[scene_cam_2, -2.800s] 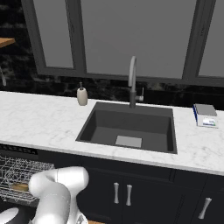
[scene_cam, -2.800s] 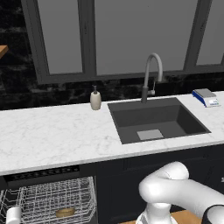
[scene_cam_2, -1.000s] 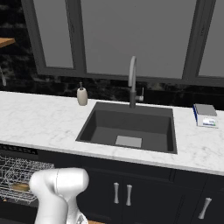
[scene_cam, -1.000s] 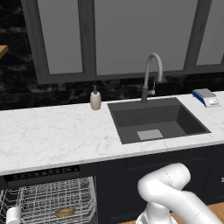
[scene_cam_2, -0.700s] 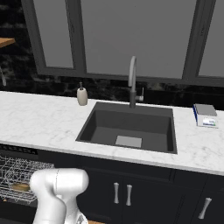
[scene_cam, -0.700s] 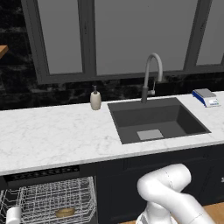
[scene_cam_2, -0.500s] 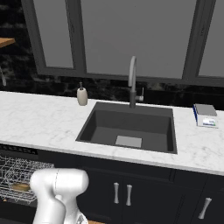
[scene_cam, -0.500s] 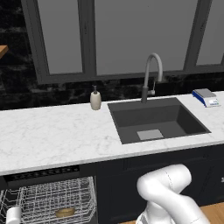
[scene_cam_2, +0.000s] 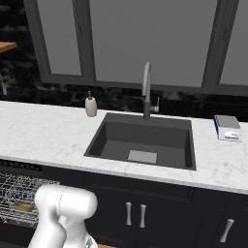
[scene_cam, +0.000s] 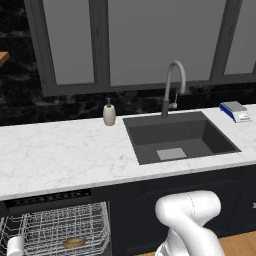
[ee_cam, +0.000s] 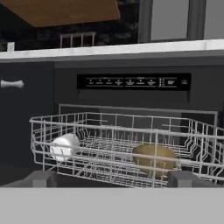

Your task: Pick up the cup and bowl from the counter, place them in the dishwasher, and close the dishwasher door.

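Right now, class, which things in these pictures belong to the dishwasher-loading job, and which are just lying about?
Job:
cup, in the rack
bowl, in the rack
wire rack
dishwasher, open
counter

Lying about:
soap dispenser
tap
sink
small scale

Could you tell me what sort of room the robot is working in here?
A rendered home kitchen: a marble counter with a dark sink and faucet, and an open dishwasher whose wire rack holds the bowl and cup.
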